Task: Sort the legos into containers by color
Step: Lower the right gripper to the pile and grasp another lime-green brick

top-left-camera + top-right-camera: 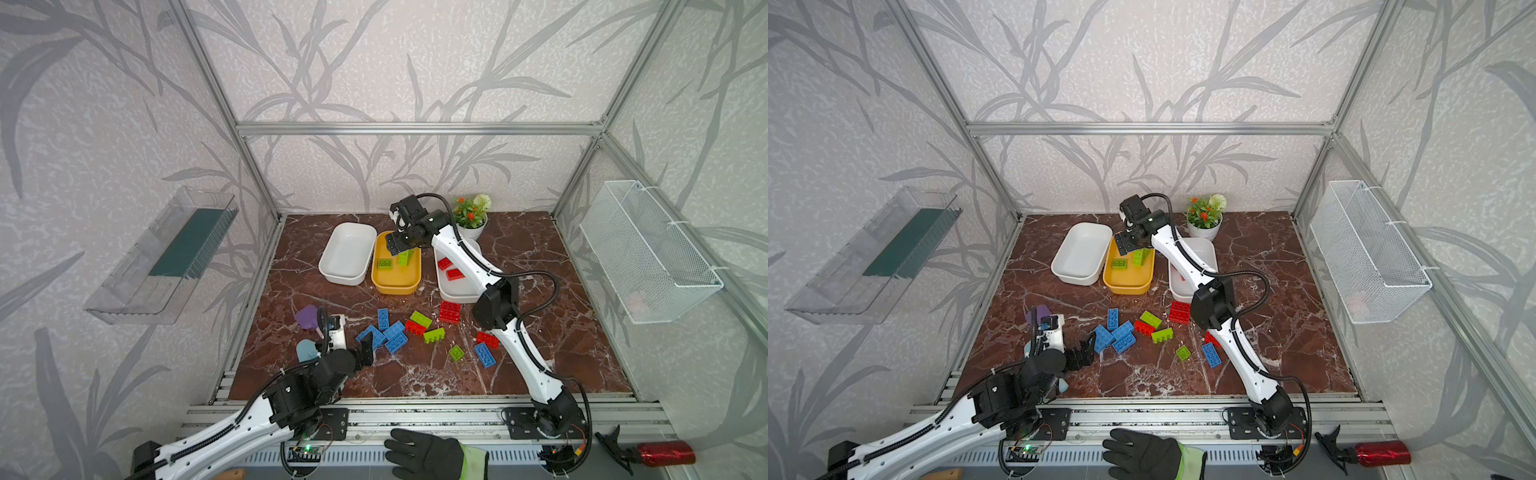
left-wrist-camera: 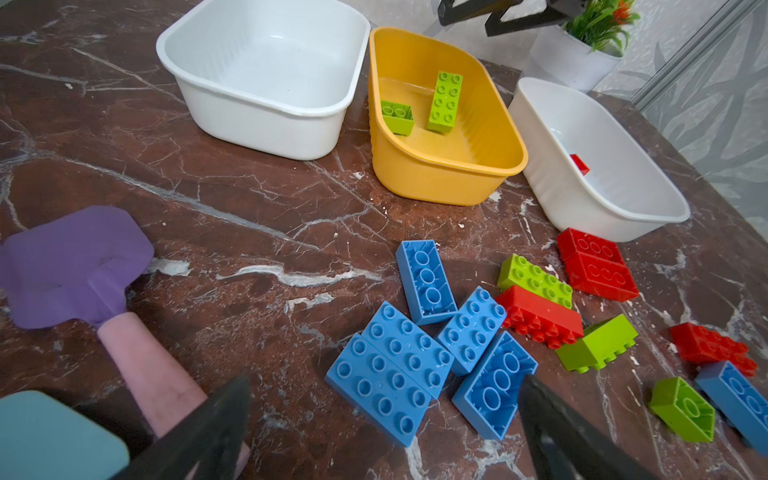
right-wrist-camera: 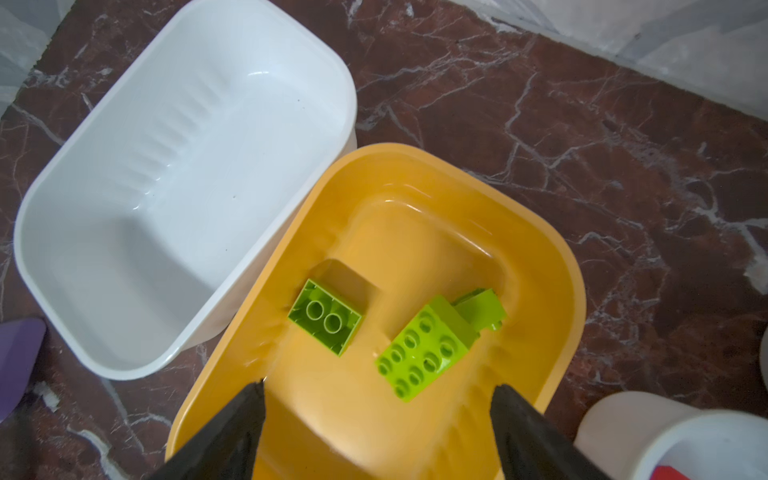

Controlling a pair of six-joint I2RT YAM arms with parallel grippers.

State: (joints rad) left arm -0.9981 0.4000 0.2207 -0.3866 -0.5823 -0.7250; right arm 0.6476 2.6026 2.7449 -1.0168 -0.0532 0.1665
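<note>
The right end effector [image 3: 378, 388] hangs, jaws apart, over the yellow tub [image 3: 552, 266] holding 3 green legos [image 3: 424, 353]. The left end effector [image 2: 384, 382], jaws apart, faces touching blue legos [image 2: 469, 332] on the tabletop [image 2: 249, 249]; it could snag 2.

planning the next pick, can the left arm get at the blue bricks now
Probably yes: the left end effector is open and right beside the blue bricks, which lie uncovered; the purple shovel sits off to the side.
</note>
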